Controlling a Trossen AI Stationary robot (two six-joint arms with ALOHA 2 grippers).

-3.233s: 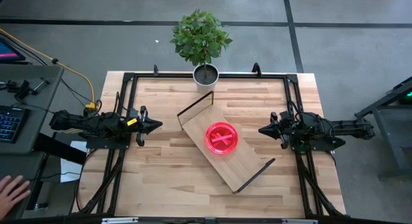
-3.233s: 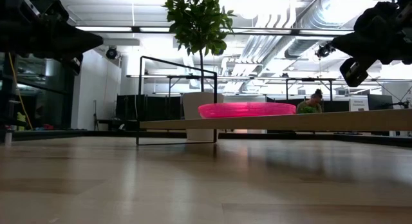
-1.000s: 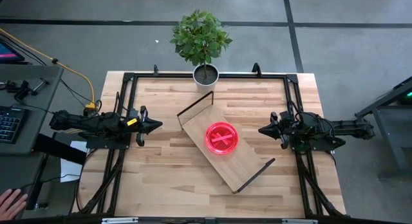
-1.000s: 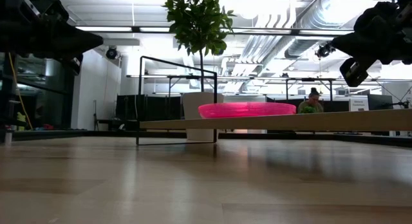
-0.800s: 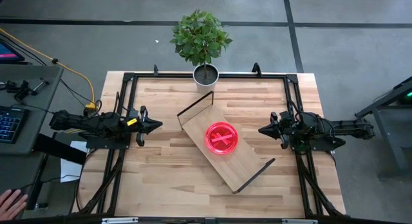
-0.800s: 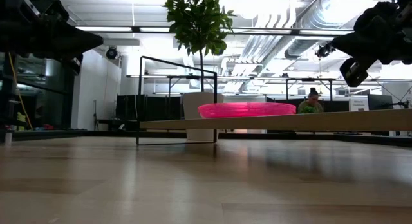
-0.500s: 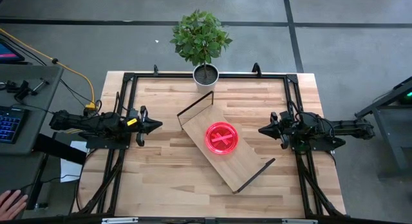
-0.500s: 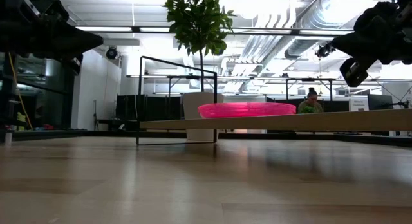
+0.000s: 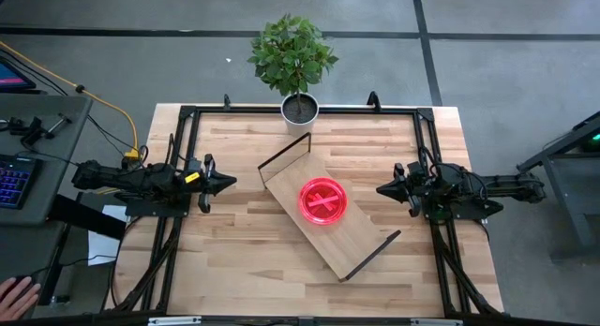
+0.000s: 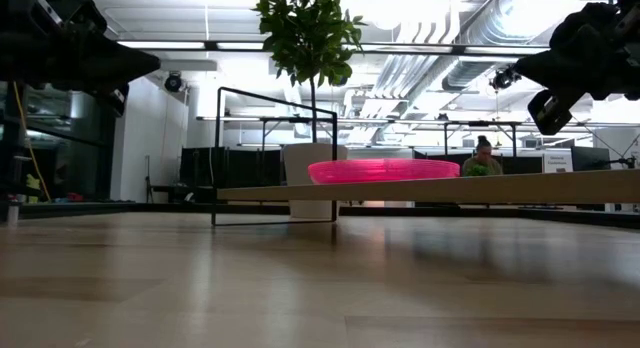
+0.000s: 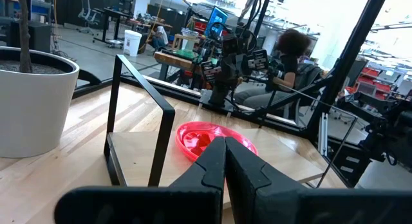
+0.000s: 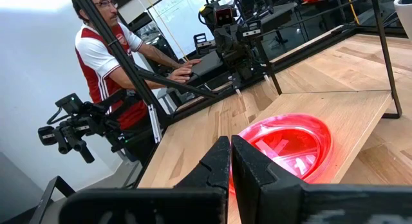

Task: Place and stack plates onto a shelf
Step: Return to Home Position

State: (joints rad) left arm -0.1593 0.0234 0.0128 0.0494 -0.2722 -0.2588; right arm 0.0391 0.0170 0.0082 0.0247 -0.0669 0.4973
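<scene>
One stack of pink-red plates [image 9: 322, 200] rests on the middle of the light-wood shelf [image 9: 354, 235], which lies slantwise on the table with black wire frames at both short ends. The stack also shows in the low view [image 10: 384, 170], the left wrist view [image 11: 205, 137] and the right wrist view [image 12: 290, 147]. How many plates it holds I cannot tell. My left gripper [image 9: 232, 183] hovers shut above the table's left side. My right gripper [image 9: 381, 188] hovers shut above the right side. Both point at the shelf and stand well apart from it.
A potted plant [image 9: 294, 64] in a white pot [image 9: 300, 109] stands at the table's far edge, just beyond the shelf's far frame [image 9: 285, 155]. A person in a red shirt [image 12: 109, 50] is beyond the table's left side, with a hand [image 9: 17, 293] showing there.
</scene>
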